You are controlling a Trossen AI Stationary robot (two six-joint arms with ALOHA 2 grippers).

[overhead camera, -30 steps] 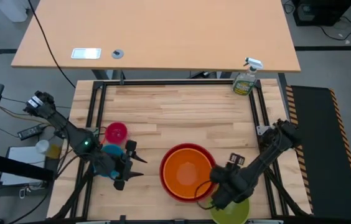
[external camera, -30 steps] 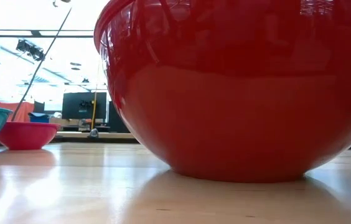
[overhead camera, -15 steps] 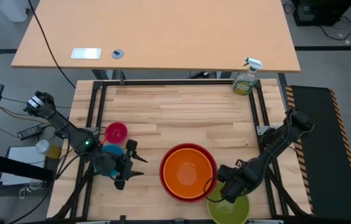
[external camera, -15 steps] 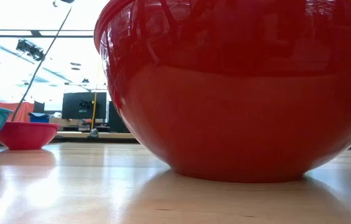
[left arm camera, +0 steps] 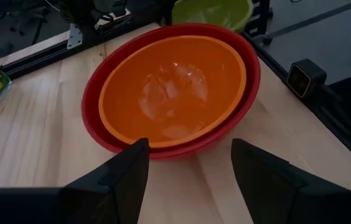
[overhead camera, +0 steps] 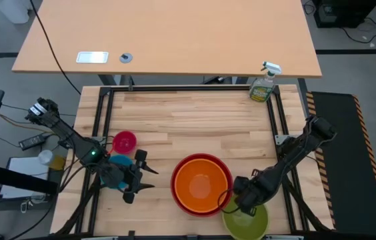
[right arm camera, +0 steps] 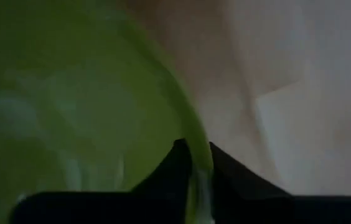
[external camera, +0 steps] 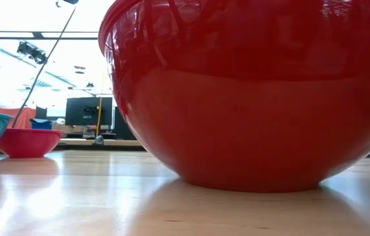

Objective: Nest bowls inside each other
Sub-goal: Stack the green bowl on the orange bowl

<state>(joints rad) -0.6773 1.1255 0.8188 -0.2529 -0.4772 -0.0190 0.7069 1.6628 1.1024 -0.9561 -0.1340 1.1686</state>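
A red bowl [overhead camera: 179, 193] stands on the table's near middle with an orange bowl [overhead camera: 201, 185] nested in it. The lime green bowl [overhead camera: 251, 225] sits at the near right corner, with my right gripper [right arm camera: 196, 147] shut on its rim. Toward the left stand the pink bowl [overhead camera: 125, 141] and the blue bowl [overhead camera: 116, 160], each on its base. My left gripper [overhead camera: 143, 177] hangs open beside the blue bowl, pointing at the red bowl [left arm camera: 238, 102]. My right gripper pinches the green bowl's rim [right arm camera: 191, 127] on the bowl's far left side [overhead camera: 231, 212]. One finger stands inside the bowl and one outside. The fingers come from above and point down. The bowl sits on the table.
A green spray bottle [overhead camera: 263, 85] stands at the far right corner. A black metal frame [overhead camera: 101, 120] runs along the table's edges. The far third of the wooden table [overhead camera: 195, 113] holds nothing else.
My right gripper has sunk onto the green bowl's far left rim and tipped over until it points down. The bowls have kept their places.
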